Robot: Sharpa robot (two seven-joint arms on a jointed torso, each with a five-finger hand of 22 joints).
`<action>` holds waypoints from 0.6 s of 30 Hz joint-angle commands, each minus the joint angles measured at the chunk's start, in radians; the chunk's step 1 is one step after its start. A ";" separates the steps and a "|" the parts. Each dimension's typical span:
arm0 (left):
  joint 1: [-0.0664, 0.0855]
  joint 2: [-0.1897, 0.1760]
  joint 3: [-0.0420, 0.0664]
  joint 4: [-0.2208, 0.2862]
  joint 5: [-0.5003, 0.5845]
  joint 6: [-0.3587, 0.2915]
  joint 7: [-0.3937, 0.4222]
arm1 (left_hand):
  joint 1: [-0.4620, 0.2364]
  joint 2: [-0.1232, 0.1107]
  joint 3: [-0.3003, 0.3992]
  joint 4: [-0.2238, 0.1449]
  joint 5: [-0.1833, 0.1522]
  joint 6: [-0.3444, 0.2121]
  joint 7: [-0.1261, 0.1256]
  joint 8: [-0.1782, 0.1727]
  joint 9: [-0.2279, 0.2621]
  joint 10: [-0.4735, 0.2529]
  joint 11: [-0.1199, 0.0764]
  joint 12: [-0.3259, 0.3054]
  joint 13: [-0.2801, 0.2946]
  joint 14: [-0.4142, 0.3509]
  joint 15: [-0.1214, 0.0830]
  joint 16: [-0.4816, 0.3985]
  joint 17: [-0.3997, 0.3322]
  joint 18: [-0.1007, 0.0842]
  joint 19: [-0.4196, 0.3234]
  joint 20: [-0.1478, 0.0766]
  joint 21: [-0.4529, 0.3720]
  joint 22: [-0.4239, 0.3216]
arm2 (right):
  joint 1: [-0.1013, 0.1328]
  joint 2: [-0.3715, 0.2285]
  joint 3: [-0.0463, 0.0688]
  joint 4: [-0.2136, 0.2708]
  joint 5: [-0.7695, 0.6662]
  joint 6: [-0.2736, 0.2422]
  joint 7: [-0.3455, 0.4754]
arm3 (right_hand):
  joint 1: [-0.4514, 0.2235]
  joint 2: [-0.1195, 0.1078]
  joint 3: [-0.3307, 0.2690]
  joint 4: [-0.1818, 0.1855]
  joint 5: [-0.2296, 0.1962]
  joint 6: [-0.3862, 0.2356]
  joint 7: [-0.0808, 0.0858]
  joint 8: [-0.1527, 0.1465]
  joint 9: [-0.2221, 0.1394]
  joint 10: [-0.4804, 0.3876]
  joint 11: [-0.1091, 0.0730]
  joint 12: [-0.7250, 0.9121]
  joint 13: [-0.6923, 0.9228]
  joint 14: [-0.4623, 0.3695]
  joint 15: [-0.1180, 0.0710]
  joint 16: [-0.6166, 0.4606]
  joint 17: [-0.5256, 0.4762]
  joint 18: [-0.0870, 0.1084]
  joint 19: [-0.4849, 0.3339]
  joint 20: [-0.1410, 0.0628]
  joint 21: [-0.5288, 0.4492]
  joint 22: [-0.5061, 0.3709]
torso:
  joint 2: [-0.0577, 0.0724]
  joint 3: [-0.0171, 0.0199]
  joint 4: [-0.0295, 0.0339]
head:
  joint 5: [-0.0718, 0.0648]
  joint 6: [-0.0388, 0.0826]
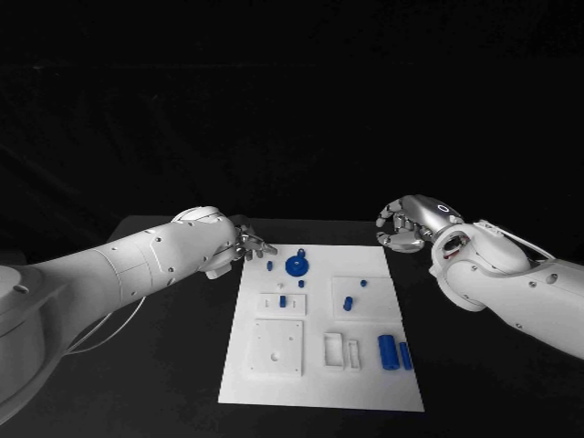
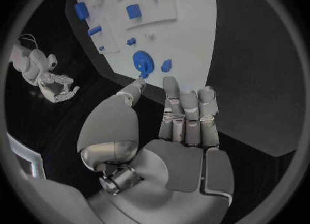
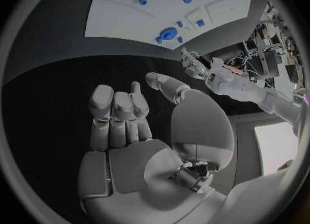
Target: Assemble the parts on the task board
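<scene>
The white task board [image 1: 321,383] lies in the middle of the black table. On its far end sit a round blue disc [image 1: 297,267] and a small blue piece [image 1: 301,249]. Two blue cylinders [image 1: 387,351] lie side by side near its right edge, and small blue parts [image 1: 348,304] stand in the middle blocks. My left hand [image 1: 246,245] hovers at the board's far left corner, holding nothing, its thumb reaching toward the disc [image 2: 142,60]. My right hand [image 1: 408,224] hangs beyond the far right corner with loosely bent fingers [image 3: 119,115], nothing in it.
Raised white blocks [image 1: 276,347] and slotted holders [image 1: 341,350] stand on the board's near half. Black table surface [image 1: 489,383] runs along both sides of the board. The table's far edge lies just behind both hands.
</scene>
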 commanded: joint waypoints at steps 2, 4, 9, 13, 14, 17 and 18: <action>0.001 0.012 0.000 -0.016 -0.002 0.039 0.020 | 0.000 0.011 -0.007 0.003 -0.006 -0.018 0.008 -0.006 -0.002 -0.007 0.001 -0.005 -0.002 -0.007 0.003 -0.002 0.002 -0.016 -0.009 -0.114 -0.007 0.001 | 0.000 0.002 0.001 0.002 -0.004 0.000 0.008 | -0.006 -0.001 -0.007 0.000 -0.001 0.020 0.017 -0.005 0.002 -0.050 0.023 -0.002 -0.001 0.009 0.000 -0.006 0.001 0.084 0.000 -0.008 -0.007 0.009 | 0.003 -0.0008 -0.0020 | 0.000 0.001; 0.000 0.017 0.000 -0.023 -0.002 0.044 0.022 | 0.001 0.013 -0.009 0.006 -0.007 -0.020 0.009 -0.007 -0.002 -0.008 0.001 -0.005 -0.002 -0.007 0.003 -0.002 0.002 -0.016 -0.010 -0.114 -0.007 0.002 | 0.000 0.002 0.001 0.003 -0.004 -0.001 0.008 | -0.006 -0.001 -0.007 0.000 -0.001 0.020 0.017 -0.005 0.002 -0.051 0.023 -0.002 -0.001 0.009 0.000 -0.006 0.001 0.084 0.000 -0.008 -0.007 0.009 | 0.003 -0.0010 -0.0018 | -0.001 0.000; -0.003 0.030 -0.006 -0.044 -0.001 0.050 0.026 | 0.007 0.018 -0.013 0.007 -0.007 -0.023 0.009 -0.008 -0.003 -0.010 0.002 -0.005 -0.002 -0.009 0.004 -0.002 0.003 -0.016 -0.011 -0.114 -0.008 0.003 | 0.000 0.002 0.005 0.005 -0.005 -0.002 0.008 | -0.006 -0.001 -0.007 0.000 -0.001 0.020 0.017 -0.005 0.002 -0.051 0.023 -0.003 -0.002 0.009 0.000 -0.006 0.001 0.084 0.000 -0.008 -0.007 0.009 | 0.004 -0.0007 -0.0016 | 0.000 -0.002; -0.009 0.038 -0.007 -0.058 0.000 0.046 0.028 | 0.012 0.022 -0.018 0.007 -0.007 -0.026 0.010 -0.009 -0.003 -0.012 0.003 -0.005 -0.002 -0.011 0.005 -0.002 0.003 -0.016 -0.012 -0.114 -0.009 0.004 | 0.000 0.002 0.007 0.007 -0.005 -0.002 0.008 | -0.006 -0.001 -0.007 0.000 -0.001 0.020 0.017 -0.005 0.002 -0.051 0.023 -0.003 -0.002 0.009 0.000 -0.006 0.001 0.084 0.000 -0.008 -0.007 0.009 | 0.005 -0.0016 -0.0024 | -0.002 -0.003; -0.010 0.038 -0.008 -0.061 0.000 0.045 0.029 | 0.014 0.023 -0.020 0.007 -0.007 -0.026 0.011 -0.010 -0.004 -0.013 0.003 -0.005 -0.002 -0.011 0.005 -0.001 0.004 -0.016 -0.012 -0.114 -0.009 0.005 | 0.000 0.002 0.008 0.007 -0.005 -0.002 0.008 | -0.006 -0.001 -0.007 0.000 -0.001 0.020 0.017 -0.005 0.002 -0.051 0.023 -0.003 -0.002 0.009 0.000 -0.006 0.002 0.084 0.000 -0.008 -0.007 0.009 | 0.004 -0.0017 -0.0024 | -0.003 -0.003; -0.011 0.039 -0.008 -0.068 0.000 0.046 0.031 | 0.017 0.026 -0.023 0.007 -0.006 -0.028 0.011 -0.010 -0.004 -0.014 0.004 -0.006 -0.002 -0.011 0.005 -0.001 0.004 -0.016 -0.013 -0.114 -0.009 0.005 | 0.001 0.001 0.010 0.008 -0.005 -0.003 0.008 | -0.006 -0.001 -0.007 0.000 -0.001 0.020 0.017 -0.005 0.002 -0.051 0.023 -0.003 -0.002 0.009 0.000 -0.006 0.002 0.084 0.000 -0.008 -0.007 0.009 | 0.005 -0.0022 -0.0028 | -0.005 -0.005; -0.011 0.039 -0.009 -0.071 0.000 0.046 0.031 | 0.017 0.027 -0.024 0.007 -0.006 -0.028 0.011 -0.010 -0.004 -0.014 0.004 -0.006 -0.002 -0.011 0.006 -0.001 0.004 -0.016 -0.013 -0.114 -0.010 0.006 | 0.001 0.001 0.010 0.009 -0.005 -0.003 0.008 | -0.006 -0.001 -0.007 0.000 -0.001 0.020 0.017 -0.005 0.002 -0.051 0.023 -0.003 -0.002 0.009 0.000 -0.006 0.002 0.084 0.000 -0.008 -0.007 0.009 | 0.007 -0.0031 -0.0041 | -0.005 -0.004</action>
